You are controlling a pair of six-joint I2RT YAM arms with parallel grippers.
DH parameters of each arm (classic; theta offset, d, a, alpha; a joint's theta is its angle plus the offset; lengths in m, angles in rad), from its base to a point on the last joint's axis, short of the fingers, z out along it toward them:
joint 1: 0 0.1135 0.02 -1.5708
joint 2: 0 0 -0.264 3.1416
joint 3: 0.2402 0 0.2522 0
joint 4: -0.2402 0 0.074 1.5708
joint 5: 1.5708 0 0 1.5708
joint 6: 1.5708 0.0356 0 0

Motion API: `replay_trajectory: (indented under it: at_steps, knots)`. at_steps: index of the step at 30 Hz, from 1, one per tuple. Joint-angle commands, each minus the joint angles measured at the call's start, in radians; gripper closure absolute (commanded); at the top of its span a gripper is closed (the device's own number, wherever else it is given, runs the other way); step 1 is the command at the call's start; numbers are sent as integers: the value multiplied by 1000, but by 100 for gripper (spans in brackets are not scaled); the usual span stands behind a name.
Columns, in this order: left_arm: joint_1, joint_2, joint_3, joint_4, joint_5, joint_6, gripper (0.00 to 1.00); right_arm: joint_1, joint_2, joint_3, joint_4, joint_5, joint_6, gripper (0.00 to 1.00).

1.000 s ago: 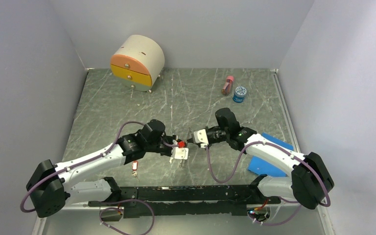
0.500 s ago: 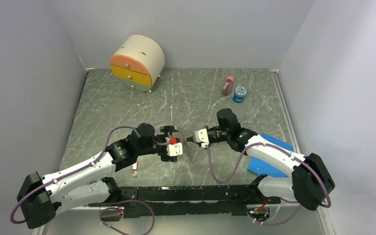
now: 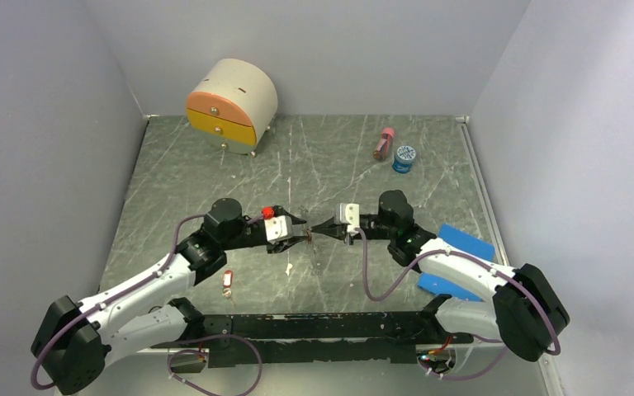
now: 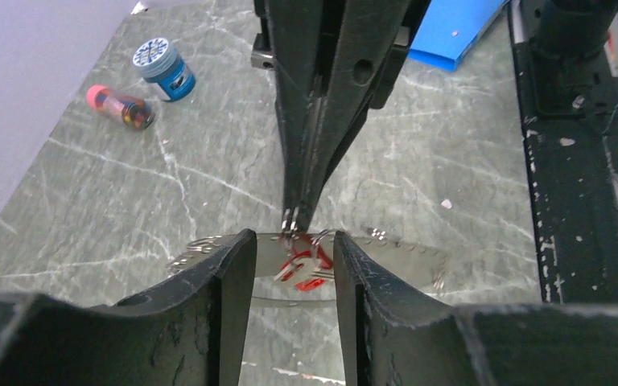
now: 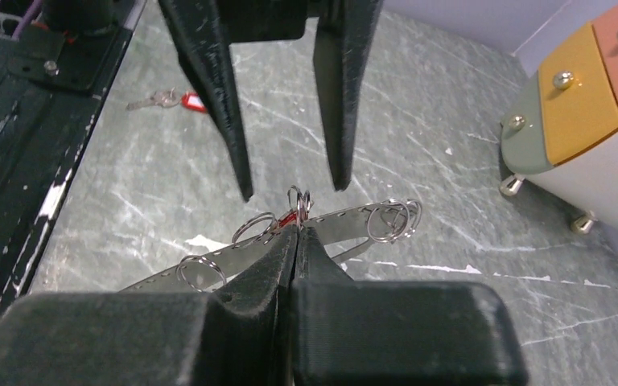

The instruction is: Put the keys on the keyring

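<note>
The keyring [image 4: 402,251] is a thin metal hoop carrying small split rings, held well above the table; it also shows in the right wrist view [image 5: 346,221]. My right gripper [image 5: 296,229] is shut on its rim and enters the left wrist view from above [image 4: 294,221]. A key with a red tag [image 4: 310,272] hangs from the hoop at that spot. My left gripper [image 4: 294,245] is open and empty, one finger on each side of the hanging key, facing the right gripper [image 3: 320,225]. A second red-tagged key [image 3: 228,283] lies loose on the table [image 5: 179,100].
A rounded drawer unit [image 3: 231,103] stands at the far left. A pink bottle [image 3: 384,143] and a blue-lidded jar [image 3: 404,157] stand at the far right. A blue flat object [image 3: 454,264] lies by the right arm. A black rail [image 3: 314,326] runs along the near edge.
Both grippers have shifted toward the far side of the table. The left arm has risen, and its gripper now stands level, facing the right gripper.
</note>
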Motion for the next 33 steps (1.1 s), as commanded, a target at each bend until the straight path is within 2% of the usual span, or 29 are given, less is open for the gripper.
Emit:
replay_trajectory:
  at_steps: [1, 4, 7, 14, 16, 18, 21, 29, 31, 33]
  knots:
    - [6, 16, -9, 113, 59, -66, 54, -2, 11, 19, 177, 0, 141, 100]
    - [7, 24, -6, 95, 35, -53, 54, -2, 22, 23, 196, 3, 165, 100]
    - [6, 25, -8, 85, 19, -31, 60, -2, 33, 30, 191, 0, 163, 100]
    - [7, 36, 0, 56, 1, -2, 66, -1, 42, 40, 179, -6, 149, 100]
    - [6, 37, 2, 50, -4, 5, 73, -1, 43, 41, 178, -6, 151, 100]
    - [6, 41, 9, 31, -2, 17, 86, -2, 42, 40, 181, -8, 155, 100]
    - [6, 47, 21, 17, 6, 25, 96, -1, 43, 39, 183, -10, 157, 100]
    - [7, 47, 53, -22, -15, 35, 97, -2, 45, 54, 159, -11, 146, 100]
    - [7, 49, 88, -87, -26, 47, 97, -2, 38, 61, 129, 4, 129, 92]
    - [6, 56, 133, -161, -32, 70, 97, -2, 17, 57, 111, 28, 110, 77]
